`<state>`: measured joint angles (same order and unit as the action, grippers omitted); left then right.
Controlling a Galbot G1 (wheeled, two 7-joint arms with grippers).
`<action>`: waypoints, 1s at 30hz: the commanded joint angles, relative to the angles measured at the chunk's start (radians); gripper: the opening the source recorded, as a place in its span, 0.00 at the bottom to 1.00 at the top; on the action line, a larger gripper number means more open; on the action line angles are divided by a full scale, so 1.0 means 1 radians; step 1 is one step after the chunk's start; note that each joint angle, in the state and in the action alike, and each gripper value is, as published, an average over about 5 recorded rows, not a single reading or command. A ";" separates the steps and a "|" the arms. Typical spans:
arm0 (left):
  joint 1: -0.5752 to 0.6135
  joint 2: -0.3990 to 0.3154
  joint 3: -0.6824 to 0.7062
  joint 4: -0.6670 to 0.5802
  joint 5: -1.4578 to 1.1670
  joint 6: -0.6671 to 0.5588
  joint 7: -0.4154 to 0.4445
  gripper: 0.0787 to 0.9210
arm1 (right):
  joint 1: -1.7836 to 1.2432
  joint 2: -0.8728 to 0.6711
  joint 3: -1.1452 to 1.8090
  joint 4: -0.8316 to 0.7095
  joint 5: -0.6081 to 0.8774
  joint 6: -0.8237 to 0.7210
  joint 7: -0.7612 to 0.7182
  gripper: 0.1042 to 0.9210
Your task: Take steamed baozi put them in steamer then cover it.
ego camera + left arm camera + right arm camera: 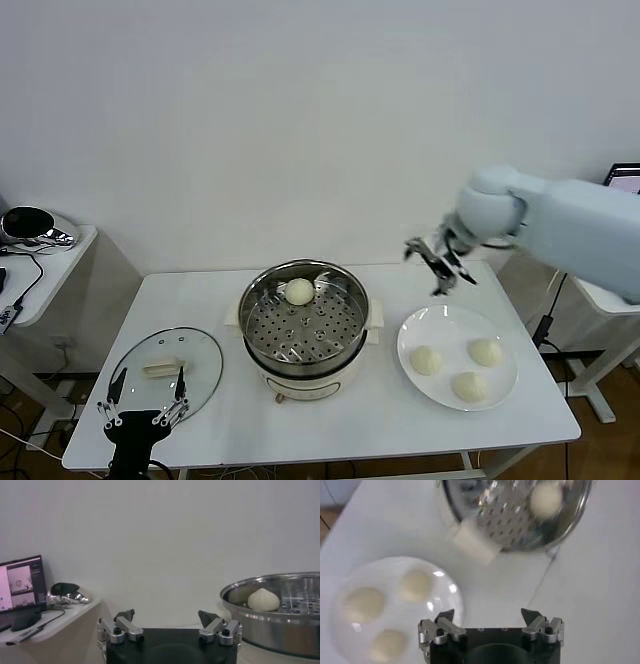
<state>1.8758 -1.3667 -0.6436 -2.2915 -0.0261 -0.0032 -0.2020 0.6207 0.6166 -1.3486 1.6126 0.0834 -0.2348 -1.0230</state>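
Hovering right gripper (443,262), jaws apart

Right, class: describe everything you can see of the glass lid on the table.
The cover is a round clear glass lid with a metal rim and a cream-white rectangular handle at its centre. It lies flat on the white table, handle up, left of the steamer and apart from it. The left gripper hovers well above the table, open; it does not touch the lid.
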 commanded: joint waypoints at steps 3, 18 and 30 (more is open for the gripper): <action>-0.001 -0.002 -0.001 0.005 0.003 0.001 0.001 0.88 | -0.246 -0.154 0.097 0.054 -0.034 -0.107 0.003 0.88; 0.001 -0.011 -0.017 0.017 0.004 0.000 0.002 0.88 | -0.533 0.034 0.306 -0.153 -0.177 -0.074 0.034 0.88; -0.003 -0.014 -0.019 0.025 0.004 -0.001 0.001 0.88 | -0.587 0.148 0.345 -0.258 -0.186 -0.064 0.046 0.88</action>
<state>1.8726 -1.3808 -0.6617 -2.2658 -0.0226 -0.0040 -0.2010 0.0864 0.7183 -1.0380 1.4048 -0.0889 -0.2973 -0.9828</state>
